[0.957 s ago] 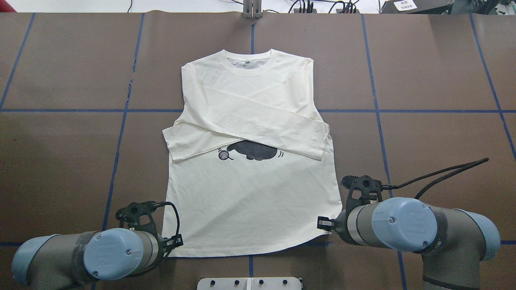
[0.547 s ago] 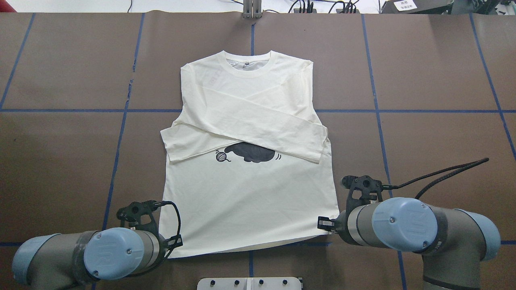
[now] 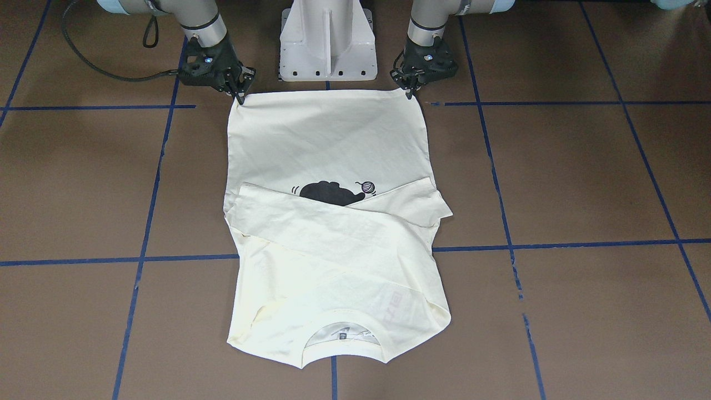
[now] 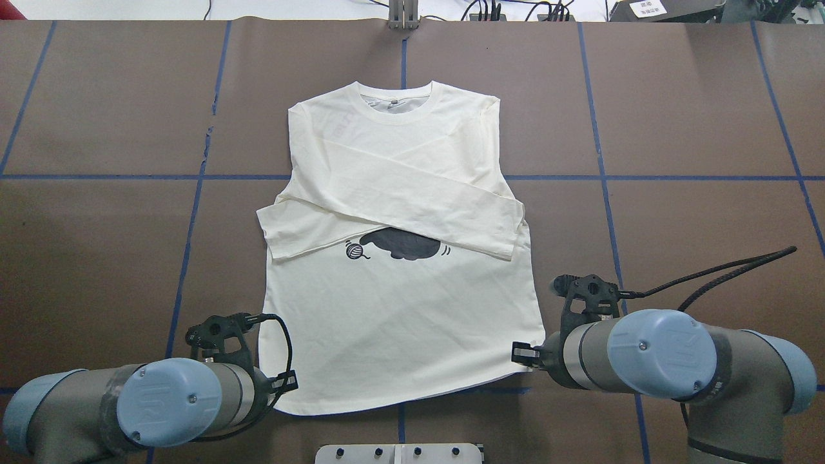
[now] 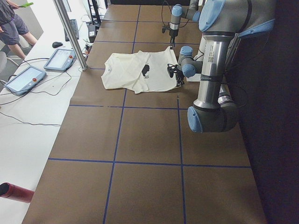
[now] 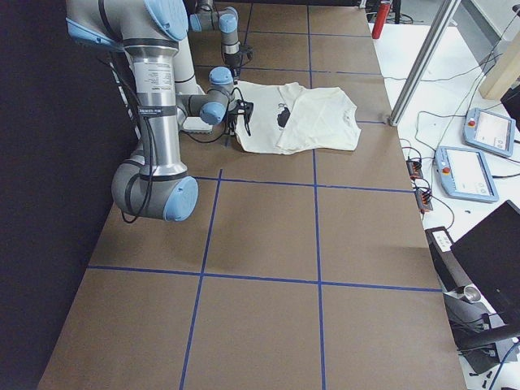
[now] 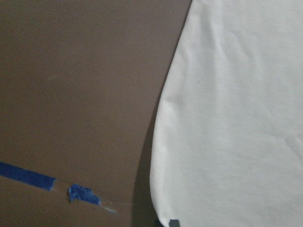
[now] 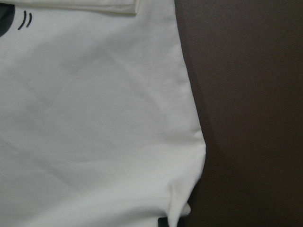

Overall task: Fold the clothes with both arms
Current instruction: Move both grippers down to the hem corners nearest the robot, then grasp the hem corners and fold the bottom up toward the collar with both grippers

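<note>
The cream shirt (image 4: 399, 322) lies flat and print side up, collar away from me. Both sleeves are folded across the chest and partly cover the black cat and yarn ball (image 4: 393, 246). In the front view my left gripper (image 3: 410, 93) is shut on one near hem corner and my right gripper (image 3: 240, 99) is shut on the other. The hem edge is raised slightly and casts a shadow on the table. The left wrist view shows the shirt's side edge (image 7: 236, 118). The right wrist view shows the puckered corner (image 8: 180, 203).
The white pedestal base (image 3: 328, 44) stands between the arms, just behind the hem. A black cable (image 4: 728, 270) trails from the right wrist. Blue tape lines (image 4: 187, 238) cross the brown table. Control tablets (image 5: 23, 79) and a metal post (image 5: 70, 32) stand beyond the far edge.
Both arms have risen slightly, the left more than the right. The hem corners have come up a little off the table and the shirt's lower part has shifted.
</note>
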Action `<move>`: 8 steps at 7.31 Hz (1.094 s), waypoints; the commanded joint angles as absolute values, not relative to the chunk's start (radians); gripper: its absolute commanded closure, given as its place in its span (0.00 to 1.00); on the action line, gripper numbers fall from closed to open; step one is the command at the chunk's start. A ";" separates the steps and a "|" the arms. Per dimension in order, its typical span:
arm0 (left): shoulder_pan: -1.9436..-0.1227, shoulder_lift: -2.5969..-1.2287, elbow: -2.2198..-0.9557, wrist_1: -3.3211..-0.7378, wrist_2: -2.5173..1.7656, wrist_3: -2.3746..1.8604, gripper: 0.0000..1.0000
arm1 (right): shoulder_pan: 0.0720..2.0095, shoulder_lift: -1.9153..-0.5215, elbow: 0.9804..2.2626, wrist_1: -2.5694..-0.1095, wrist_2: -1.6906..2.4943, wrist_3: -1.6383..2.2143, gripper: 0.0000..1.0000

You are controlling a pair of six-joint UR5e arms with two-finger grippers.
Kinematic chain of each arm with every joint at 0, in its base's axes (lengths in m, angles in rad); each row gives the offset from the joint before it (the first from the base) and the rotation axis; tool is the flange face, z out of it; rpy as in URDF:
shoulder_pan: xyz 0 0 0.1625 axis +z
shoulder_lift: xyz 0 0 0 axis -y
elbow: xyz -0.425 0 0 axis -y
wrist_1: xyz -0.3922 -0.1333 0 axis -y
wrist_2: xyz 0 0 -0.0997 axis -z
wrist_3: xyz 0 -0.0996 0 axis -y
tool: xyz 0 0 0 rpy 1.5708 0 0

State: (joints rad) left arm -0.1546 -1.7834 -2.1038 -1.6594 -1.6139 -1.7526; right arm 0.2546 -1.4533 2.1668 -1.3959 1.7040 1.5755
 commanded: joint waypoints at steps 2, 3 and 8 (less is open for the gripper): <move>-0.134 -1.778 -2.251 -1.570 -1.615 -1.752 1.00 | 0.256 -1.599 2.313 -1.397 1.794 1.574 1.00; -0.097 -1.801 -2.308 -1.502 -1.615 -1.752 1.00 | 0.246 -1.623 2.345 -1.397 1.859 1.581 1.00; -0.044 -1.834 -2.387 -1.486 -1.653 -1.752 1.00 | 0.300 -1.594 2.333 -1.394 1.965 1.569 1.00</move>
State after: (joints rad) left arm -0.0249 -1.8123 -2.3839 -1.4867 -1.6285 -1.7523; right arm 0.2504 -1.6231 2.3533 -1.3952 1.9587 1.5791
